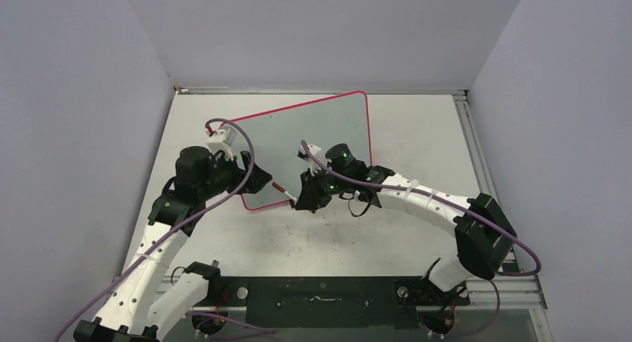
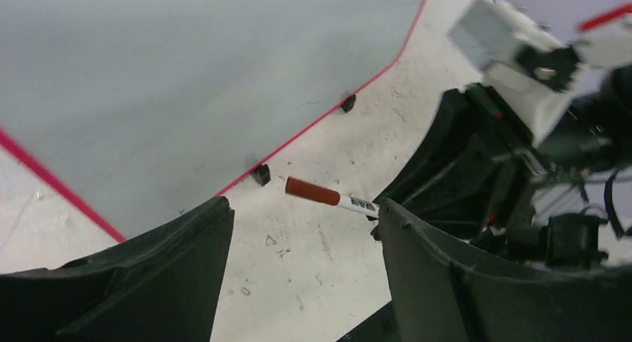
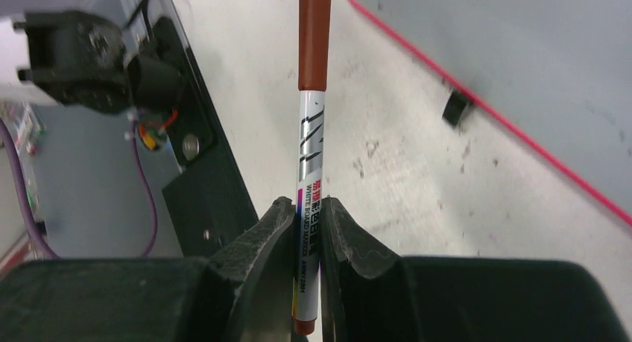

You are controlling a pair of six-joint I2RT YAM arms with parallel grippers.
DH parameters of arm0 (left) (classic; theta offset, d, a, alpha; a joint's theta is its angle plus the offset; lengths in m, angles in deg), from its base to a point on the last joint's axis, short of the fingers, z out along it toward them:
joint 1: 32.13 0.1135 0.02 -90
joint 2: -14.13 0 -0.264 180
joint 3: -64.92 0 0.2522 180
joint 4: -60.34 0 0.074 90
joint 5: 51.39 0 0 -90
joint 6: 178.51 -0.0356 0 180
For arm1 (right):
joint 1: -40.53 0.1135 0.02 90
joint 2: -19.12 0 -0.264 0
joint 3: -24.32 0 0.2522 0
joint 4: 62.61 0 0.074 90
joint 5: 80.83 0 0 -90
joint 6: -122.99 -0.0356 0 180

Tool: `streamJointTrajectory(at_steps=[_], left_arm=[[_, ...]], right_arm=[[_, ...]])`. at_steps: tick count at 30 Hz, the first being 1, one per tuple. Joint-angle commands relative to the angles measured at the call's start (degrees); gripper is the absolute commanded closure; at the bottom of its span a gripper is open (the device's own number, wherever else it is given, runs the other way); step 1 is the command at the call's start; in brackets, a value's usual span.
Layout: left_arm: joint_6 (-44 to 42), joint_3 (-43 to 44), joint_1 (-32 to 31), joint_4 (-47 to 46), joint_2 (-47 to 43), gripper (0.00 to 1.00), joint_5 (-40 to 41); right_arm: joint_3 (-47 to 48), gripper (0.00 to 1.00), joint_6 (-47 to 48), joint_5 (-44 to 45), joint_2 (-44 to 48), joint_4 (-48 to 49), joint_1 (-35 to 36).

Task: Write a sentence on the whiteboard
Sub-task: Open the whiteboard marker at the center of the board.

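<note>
Right gripper [image 3: 305, 217] pinches a red-brown marker [image 3: 309, 156] beside the whiteboard [image 1: 313, 133] — left gripper [image 2: 304, 209] gapes wide, empty.

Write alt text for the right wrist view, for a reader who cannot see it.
The right end effector grips a white marker by its lower barrel, with the red-brown cap pointing away over the scuffed white table. The pink-rimmed whiteboard sits at upper right, with no writing visible on the part shown.
</note>
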Motion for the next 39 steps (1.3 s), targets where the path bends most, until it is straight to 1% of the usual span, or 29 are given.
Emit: streamJointTrajectory(at_steps=[1,4,6,8,11,17,22,25,30,33,34,36,37,39], left_arm=[[-16.4,4.5,-3.7,-3.5,0.8,0.31,-10.8],[-25.2,3.8,-10.3,-2.0,1.0,0.31,-10.9],[-30.7,2.9,-16.1,-1.0,1.1,0.31,-8.7],[-33.7,1.7,-20.5,-0.8,1.4,0.31,-6.6],[-36.1,-0.8,-25.2,-1.4,1.5,0.31,-5.6],[-37.8,-5.1,-30.5,-5.9,0.9,0.29,-4.5],[-39.8,-5.6,-37.1,-7.1,1.7,0.28,-0.6],[-40.1,-5.9,-39.7,-8.4,2.6,0.29,0.6],[-40.4,-5.5,-41.7,-10.2,4.7,0.35,0.9],[-40.5,-5.8,-43.2,-10.8,5.5,0.37,2.3],[-40.4,-5.8,-43.6,-10.9,5.6,0.41,2.6],[-39.9,-5.8,-44.3,-10.9,5.7,0.54,3.1],[-39.8,-5.8,-44.5,-10.7,5.7,0.58,3.2],[-39.6,-5.9,-45.1,-10.1,5.5,0.61,3.6]], right_arm=[[3.1,0.95,9.5,-8.2,2.8,-19.1,-1.6],[2.0,0.95,12.8,-13.1,3.9,-24.6,-4.8],[2.0,0.95,13.6,-16.5,4.2,-27.6,-7.0],[2.6,0.95,14.4,-18.7,4.4,-30.3,-7.6],[3.9,0.95,15.6,-20.5,5.3,-33.7,-7.6],[6.8,0.95,17.5,-23.8,6.1,-37.6,-7.6],[8.9,0.95,19.0,-24.4,5.8,-40.5,-6.7],[9.9,0.95,19.9,-23.6,5.4,-41.8,-5.0],[10.7,0.95,20.6,-22.5,5.0,-43.0,-3.7],[10.9,0.95,20.8,-23.2,5.1,-43.2,-3.3],[10.9,0.95,20.8,-23.3,5.3,-43.1,-3.2],[10.9,0.95,20.8,-22.6,5.5,-43.1,-3.2],[10.9,0.95,20.8,-22.1,5.6,-43.3,-3.3],[11.1,0.95,20.8,-21.4,5.6,-43.5,-3.2]])
